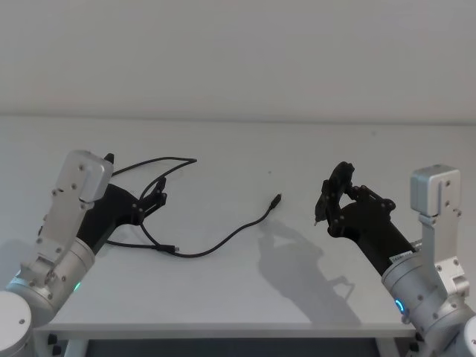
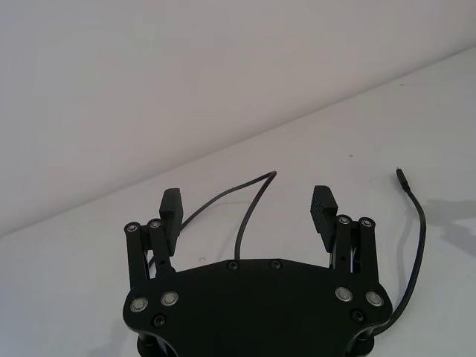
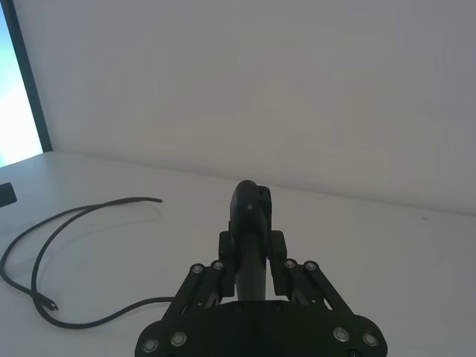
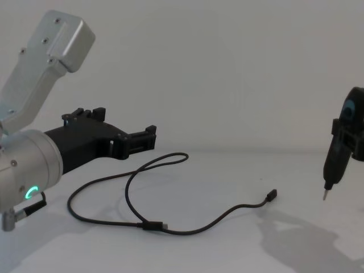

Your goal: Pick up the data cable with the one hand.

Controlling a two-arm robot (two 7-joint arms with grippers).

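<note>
White tabletop is stretching across the scene and carrying the cord. Over its left part the left gripper is hovering clear of the surface, its two fingers standing wide apart and gripping nothing. On the right, the right gripper is hanging above the table, its fingers clamping a black pointed tool with the tip pointing down. The data cable is lying loose on the table, looping beneath the left gripper and trailing toward the middle, where one small plug is resting, apart from the tool tip.
</note>
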